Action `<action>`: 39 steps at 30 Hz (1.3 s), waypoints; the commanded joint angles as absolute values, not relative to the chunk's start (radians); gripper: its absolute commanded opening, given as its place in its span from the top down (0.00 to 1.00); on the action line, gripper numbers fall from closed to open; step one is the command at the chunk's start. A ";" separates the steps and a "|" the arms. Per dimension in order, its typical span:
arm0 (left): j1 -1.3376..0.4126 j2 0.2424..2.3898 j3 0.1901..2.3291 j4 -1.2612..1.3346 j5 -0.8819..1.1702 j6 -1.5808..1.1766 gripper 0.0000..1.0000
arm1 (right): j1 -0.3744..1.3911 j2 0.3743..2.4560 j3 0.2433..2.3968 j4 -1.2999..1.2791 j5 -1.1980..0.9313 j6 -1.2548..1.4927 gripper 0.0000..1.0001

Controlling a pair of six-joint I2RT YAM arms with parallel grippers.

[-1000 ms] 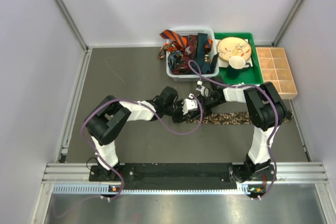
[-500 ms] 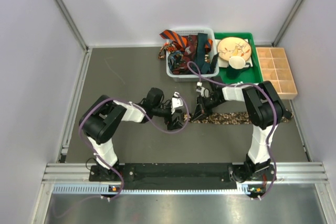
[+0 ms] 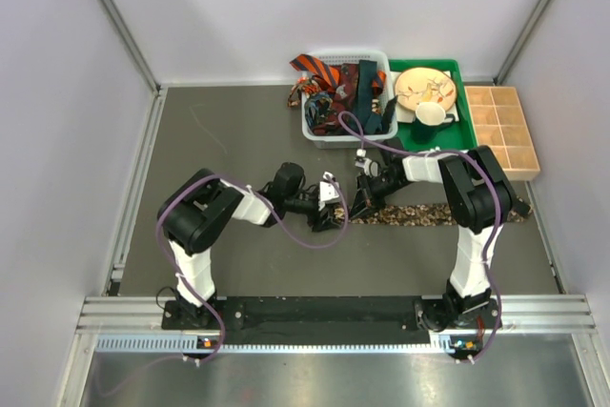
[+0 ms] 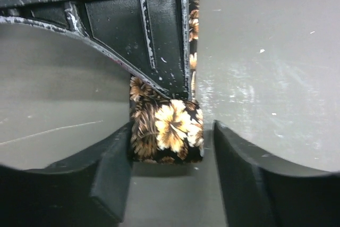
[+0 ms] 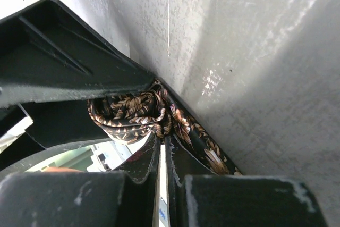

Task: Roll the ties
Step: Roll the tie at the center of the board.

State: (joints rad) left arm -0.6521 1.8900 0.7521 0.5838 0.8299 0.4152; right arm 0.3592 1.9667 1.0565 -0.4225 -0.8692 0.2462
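Quick status from me. My left gripper is partly open, with its fingers on either side of the roll, the wound-up end of the brown floral tie. The roll sits right between them. It looks like it's touching one finger, with a sliver of gap to the other, so I'm around it, not squeezing it.

My right gripper comes in from the opposite side. Its jaws are closed tight and the tips are right up against the roll. I honestly can't tell if any fabric is caught between them or if they're just pressing on it.

The unrolled rest of the tie lies flat on the table, running away from my left gripper and on past the right one. The other ties are heaped in the basket, well beyond both grippers.
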 commanded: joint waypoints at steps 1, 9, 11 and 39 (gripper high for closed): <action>-0.692 1.887 0.796 0.539 0.812 0.501 0.42 | 0.365 2.011 1.074 -0.429 -0.795 0.233 1.00; -0.721 1.865 0.885 0.171 0.625 0.618 0.69 | 0.364 2.006 1.089 -0.445 -0.814 0.221 1.00; -0.723 1.864 0.913 0.102 0.600 0.636 0.73 | 0.364 1.987 1.098 -0.462 -0.833 0.206 1.00; -0.810 1.951 1.106 -0.229 0.368 0.580 0.75 | 0.342 1.930 1.083 -0.440 -0.951 0.233 0.67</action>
State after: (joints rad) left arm -0.8028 1.8881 1.1141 -0.1394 0.4465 0.5930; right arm 0.3199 1.9114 1.0584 -0.4484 -0.9737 0.2470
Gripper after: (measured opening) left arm 0.396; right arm 0.362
